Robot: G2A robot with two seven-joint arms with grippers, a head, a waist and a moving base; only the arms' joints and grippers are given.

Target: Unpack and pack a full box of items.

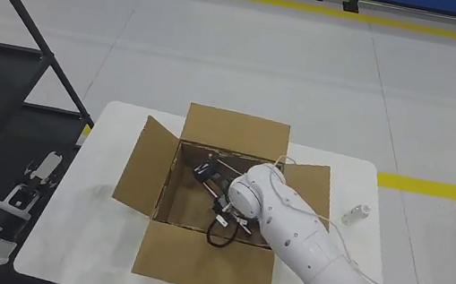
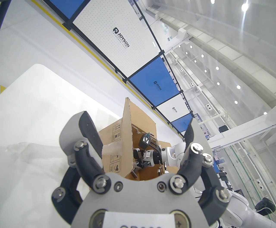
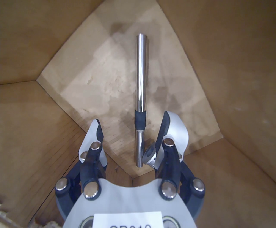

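Note:
An open cardboard box [image 1: 235, 131] stands on the white table [image 1: 113, 123]. My right arm [image 1: 256, 203] dips into it from the right. On the box floor [image 3: 90, 82] lies a shiny metal rod [image 3: 141, 86] with a black band. My right gripper [image 3: 132, 117] is open just above it, one finger on each side of the banded end. A small metal cylinder [image 3: 149, 155] rests by one finger. My left gripper [image 2: 138, 117] is open and holds nothing. It sits off the table's left edge [image 1: 42, 167], pointing at the box [image 2: 127, 133].
A small clear bottle [image 1: 356, 214] lies on the table right of the box. All box flaps are folded outward. A translucent plastic piece [image 2: 28, 149] lies on the table near the left gripper. A black frame [image 1: 35, 46] stands left of the table.

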